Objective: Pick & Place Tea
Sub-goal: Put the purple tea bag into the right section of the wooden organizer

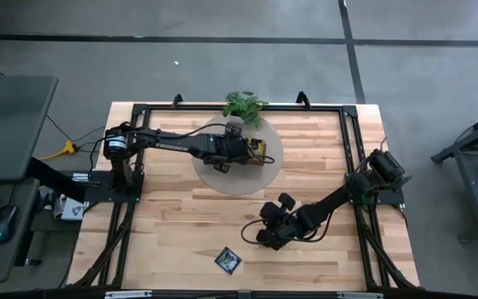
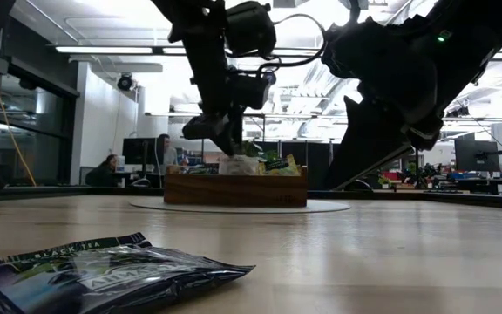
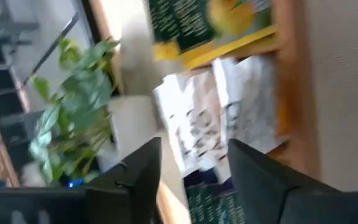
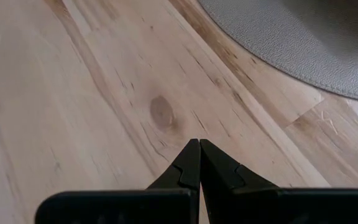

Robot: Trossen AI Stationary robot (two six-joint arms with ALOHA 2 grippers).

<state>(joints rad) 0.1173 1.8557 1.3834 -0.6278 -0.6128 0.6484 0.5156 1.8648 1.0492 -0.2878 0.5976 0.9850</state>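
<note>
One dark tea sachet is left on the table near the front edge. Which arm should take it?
Right. The right gripper hangs shut nearer to the dark sachet; the left gripper is open over the wooden tray.

The table is pale blond wood with darker grain and one brown knot; the round mat is grey. The tray is brown wood, holding sachets — white with dark print, yellow-green. The lone sachet is blue-black. The plant is green.
</note>
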